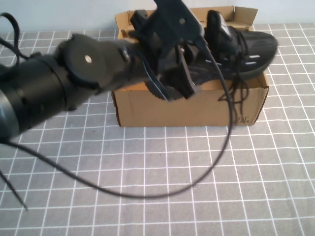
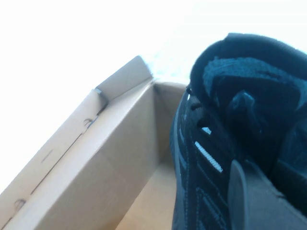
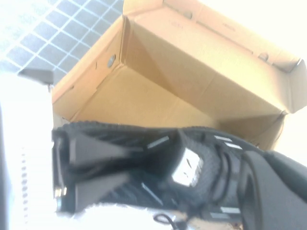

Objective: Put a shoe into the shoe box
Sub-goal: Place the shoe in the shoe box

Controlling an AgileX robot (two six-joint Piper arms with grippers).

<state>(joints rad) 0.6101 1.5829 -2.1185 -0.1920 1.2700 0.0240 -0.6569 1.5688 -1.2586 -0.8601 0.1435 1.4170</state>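
Hovering over the brown cardboard shoe box (image 1: pixel 197 105) at the table's far edge, left gripper (image 1: pixel 179 73) clamps the black knit sneaker (image 1: pixel 246 51); soft, light, hold heel collar.

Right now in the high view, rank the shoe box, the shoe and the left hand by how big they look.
1. Shoe box.
2-3. Left hand, over the box, and shoe, held above it: unranked, the hand is nearer the camera and hides part of the shoe.
Right hand: unseen here.
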